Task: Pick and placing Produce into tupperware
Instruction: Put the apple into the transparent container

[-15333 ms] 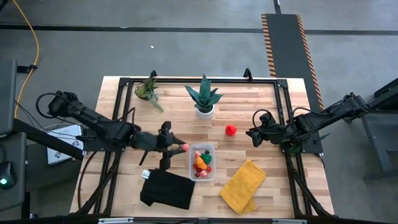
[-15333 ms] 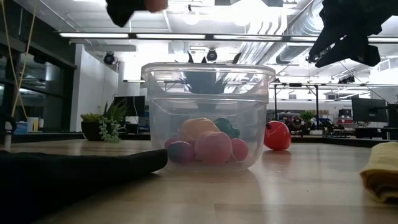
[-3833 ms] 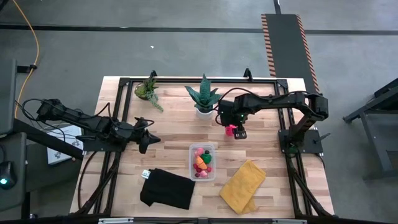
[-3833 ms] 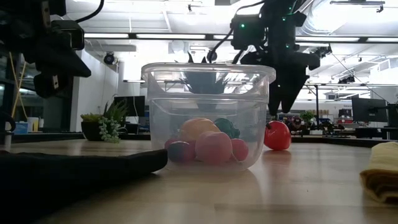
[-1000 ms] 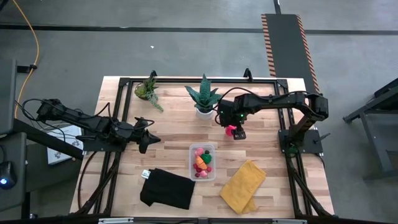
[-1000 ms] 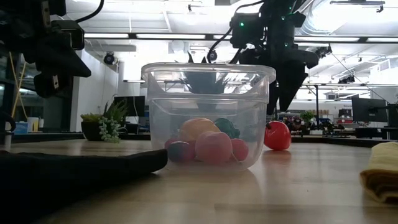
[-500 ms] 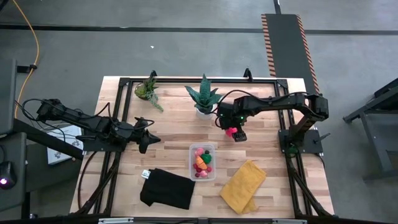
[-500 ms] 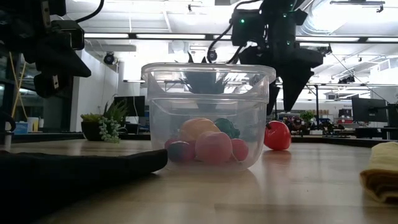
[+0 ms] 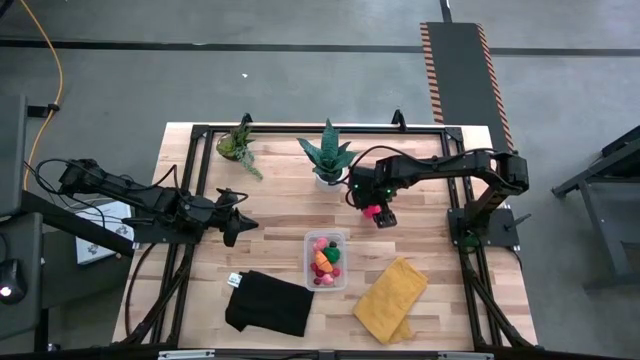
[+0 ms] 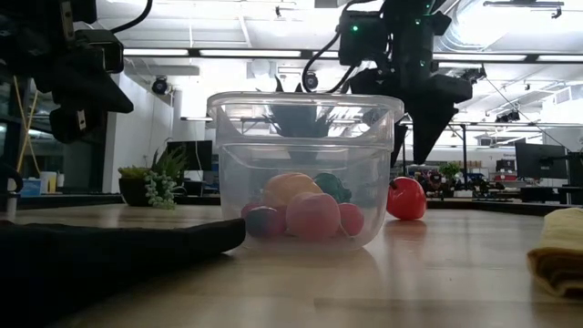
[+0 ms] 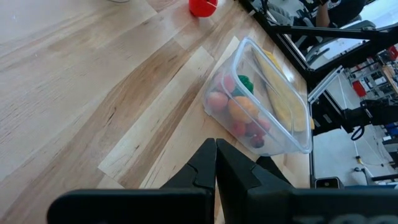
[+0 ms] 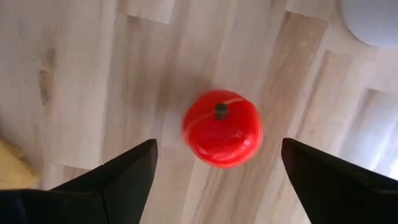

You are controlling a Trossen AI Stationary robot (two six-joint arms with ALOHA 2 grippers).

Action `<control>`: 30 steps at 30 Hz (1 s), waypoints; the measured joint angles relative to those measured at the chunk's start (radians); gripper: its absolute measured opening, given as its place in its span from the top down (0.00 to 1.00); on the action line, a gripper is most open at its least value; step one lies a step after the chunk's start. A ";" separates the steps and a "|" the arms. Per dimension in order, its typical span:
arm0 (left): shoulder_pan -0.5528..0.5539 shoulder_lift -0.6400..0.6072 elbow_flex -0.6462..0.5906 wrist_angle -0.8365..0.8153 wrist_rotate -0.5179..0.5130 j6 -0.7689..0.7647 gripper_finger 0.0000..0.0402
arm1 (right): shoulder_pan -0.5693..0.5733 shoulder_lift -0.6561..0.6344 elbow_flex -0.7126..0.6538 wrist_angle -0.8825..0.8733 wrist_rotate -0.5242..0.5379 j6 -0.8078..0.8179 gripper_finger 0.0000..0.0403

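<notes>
A red round produce piece with a dark stem (image 12: 222, 129) rests on the wooden table, right of the tupperware's far end (image 10: 406, 199). My right gripper (image 12: 219, 146) hangs above it, pointing down and open, one finger on each side and clear of it. The clear tupperware (image 9: 327, 260) stands at the table's middle and holds several small produce pieces (image 11: 241, 107). My left gripper (image 9: 240, 222) waits shut over the table's left part, left of the tupperware, with nothing in it.
A yellow cloth (image 9: 392, 298) lies right of the tupperware near the front edge, and a black cloth (image 9: 268, 303) lies to its left. Two potted plants (image 9: 328, 155) (image 9: 238, 145) stand at the far side. A black frame (image 9: 452, 160) borders the table.
My right gripper has opened wider and moved down and sideways to above the red produce piece. The piece has not moved.
</notes>
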 joint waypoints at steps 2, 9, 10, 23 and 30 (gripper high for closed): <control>0.000 0.000 0.000 0.000 0.000 0.000 1.00 | 0.000 0.000 0.000 0.000 0.004 -0.001 0.17; 0.000 0.000 0.000 0.000 0.000 0.000 1.00 | -0.007 0.002 0.000 -0.012 0.003 -0.005 0.17; 0.000 0.000 0.000 0.000 0.000 0.000 1.00 | -0.011 0.006 0.000 -0.012 0.002 -0.005 0.17; 0.000 0.000 0.000 0.000 0.000 0.000 1.00 | -0.032 0.051 0.000 0.007 -0.001 -0.005 0.17; 0.000 0.000 0.000 0.000 0.000 0.000 1.00 | -0.044 0.048 -0.067 0.068 -0.031 0.033 0.17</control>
